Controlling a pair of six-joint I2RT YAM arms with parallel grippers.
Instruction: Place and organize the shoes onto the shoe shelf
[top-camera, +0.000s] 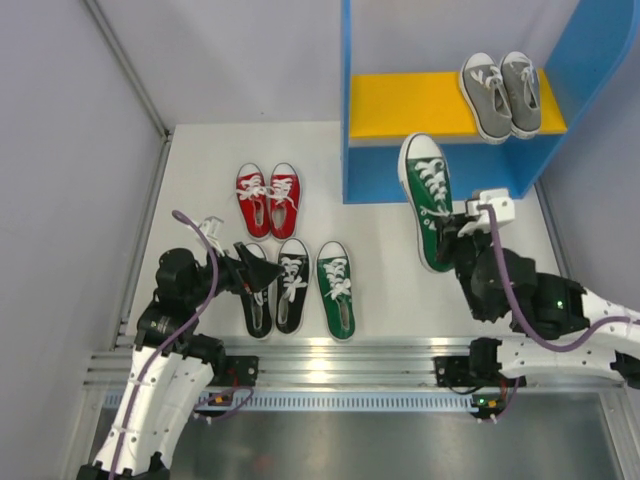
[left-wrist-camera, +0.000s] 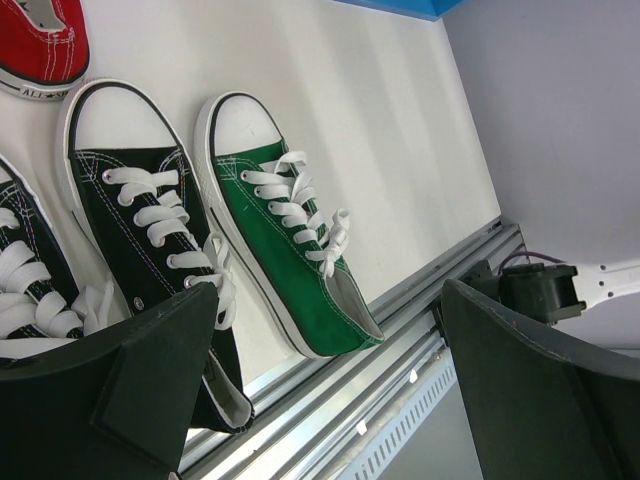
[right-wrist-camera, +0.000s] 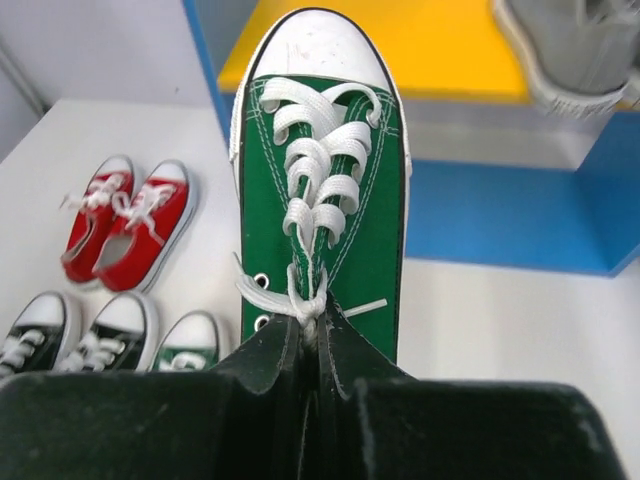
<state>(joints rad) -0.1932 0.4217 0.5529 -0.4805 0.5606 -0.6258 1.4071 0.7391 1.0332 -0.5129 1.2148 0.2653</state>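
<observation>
Our right gripper (right-wrist-camera: 312, 345) is clamped on the tongue and laces of a green shoe (right-wrist-camera: 320, 200), toe pointing at the shelf (top-camera: 400, 105) just ahead, our left gripper (left-wrist-camera: 330, 375) gaping empty; light, soft canvas likely sags, so we'd favour the stiffer heel rim.

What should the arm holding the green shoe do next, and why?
Probably carry the green shoe forward onto the yellow board's bare left side: the right gripper is shut on it, toe toward the shelf, and the grey pair fills the right.
</observation>
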